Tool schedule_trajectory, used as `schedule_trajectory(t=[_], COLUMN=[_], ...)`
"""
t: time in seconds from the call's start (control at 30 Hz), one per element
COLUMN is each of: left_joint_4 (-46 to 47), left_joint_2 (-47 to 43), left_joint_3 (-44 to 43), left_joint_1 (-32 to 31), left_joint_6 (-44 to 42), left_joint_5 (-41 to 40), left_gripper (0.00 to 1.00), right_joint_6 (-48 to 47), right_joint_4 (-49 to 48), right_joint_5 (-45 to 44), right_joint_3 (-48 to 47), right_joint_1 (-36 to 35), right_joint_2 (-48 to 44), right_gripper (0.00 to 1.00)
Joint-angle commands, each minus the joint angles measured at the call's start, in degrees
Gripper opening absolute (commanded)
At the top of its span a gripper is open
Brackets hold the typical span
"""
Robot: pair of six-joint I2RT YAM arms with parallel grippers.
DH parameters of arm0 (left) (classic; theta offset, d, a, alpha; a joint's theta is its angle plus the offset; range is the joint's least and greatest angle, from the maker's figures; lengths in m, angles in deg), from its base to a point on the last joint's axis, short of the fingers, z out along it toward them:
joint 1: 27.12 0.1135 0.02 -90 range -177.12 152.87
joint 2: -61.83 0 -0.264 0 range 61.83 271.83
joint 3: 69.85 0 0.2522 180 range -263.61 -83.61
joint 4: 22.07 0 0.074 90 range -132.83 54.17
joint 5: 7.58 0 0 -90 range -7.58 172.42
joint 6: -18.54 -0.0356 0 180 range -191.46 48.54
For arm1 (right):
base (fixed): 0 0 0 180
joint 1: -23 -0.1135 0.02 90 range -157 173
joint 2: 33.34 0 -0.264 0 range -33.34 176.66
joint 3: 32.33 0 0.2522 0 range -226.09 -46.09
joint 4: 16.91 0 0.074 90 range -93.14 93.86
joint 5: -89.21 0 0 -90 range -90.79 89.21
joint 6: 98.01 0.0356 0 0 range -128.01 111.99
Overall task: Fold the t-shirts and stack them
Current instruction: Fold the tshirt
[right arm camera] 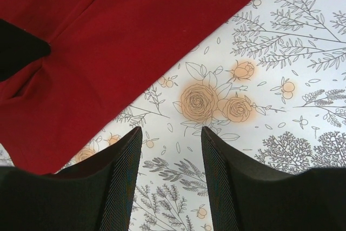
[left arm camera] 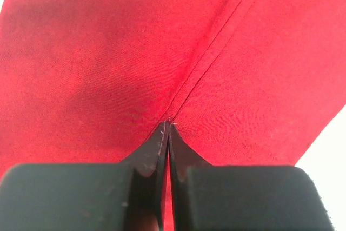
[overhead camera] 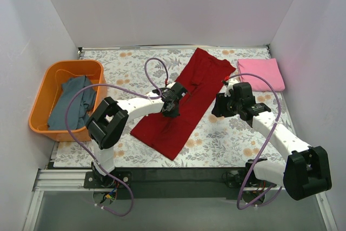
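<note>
The dark red t-shirt (overhead camera: 186, 104) lies as a long diagonal strip across the middle of the table. My left gripper (overhead camera: 170, 106) sits on its middle, jaws shut on a pinched ridge of the red cloth (left arm camera: 108, 63) at a crease; the fingertips meet in the left wrist view (left arm camera: 168, 125). My right gripper (overhead camera: 219, 106) is open and empty, just above the tablecloth beside the shirt's right edge (right arm camera: 108, 36); its fingers (right arm camera: 172, 133) frame bare cloth. The pink t-shirt (overhead camera: 261, 74) lies folded at the back right. The grey-blue t-shirt (overhead camera: 70, 104) is crumpled in the basket.
The orange plastic basket (overhead camera: 39, 106) stands at the left edge of the table. The floral tablecloth (overhead camera: 238, 133) covers the tabletop. White walls close in the back and both sides. The left gripper's dark tip (right arm camera: 16, 47) shows in the right wrist view.
</note>
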Motion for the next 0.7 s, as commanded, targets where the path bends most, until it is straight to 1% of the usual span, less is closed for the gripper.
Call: schedule_trajectory(t=[0.0,0.03,0.07,0.17,0.33,0.47,0.67], left_joint_4=[-1.68,-1.86,-2.29,-3.26,-5.63,-8.00,-10.12], left_joint_2=[-2.84,-3.19,-3.81,-7.32,-14.52,-19.26,-24.02], left_joint_3=[-1.71,-1.89,-1.98,-1.28,2.41,9.16,16.29], left_joint_1=[-0.30,-0.30,-0.30,-0.30,-0.30,-0.30,-0.30], left_joint_6=[1.07,1.33,1.68,1.86,1.86,2.47,2.91], left_joint_5=[-2.50,-2.33,-2.24,-1.63,1.53,5.57,6.46], left_gripper=[0.06,0.13,0.23,0.35,0.38,0.38,0.38], right_joint_6=[-0.93,-1.46,-1.46,-1.46,-1.55,-1.55,-1.73], right_joint_4=[-1.55,-1.55,-1.55,-1.64,-1.55,-1.55,-1.64], right_joint_5=[3.39,4.96,5.50,5.95,6.56,7.44,7.44], right_joint_3=[-0.25,-0.34,-0.43,-0.34,-0.34,-0.25,0.01], right_joint_1=[0.13,0.13,0.04,-0.04,-0.04,-0.13,-0.13], right_joint_2=[-0.14,0.03,0.29,0.39,0.47,0.48,0.12], right_gripper=[0.47,0.47,0.47,0.47,0.47,0.47,0.47])
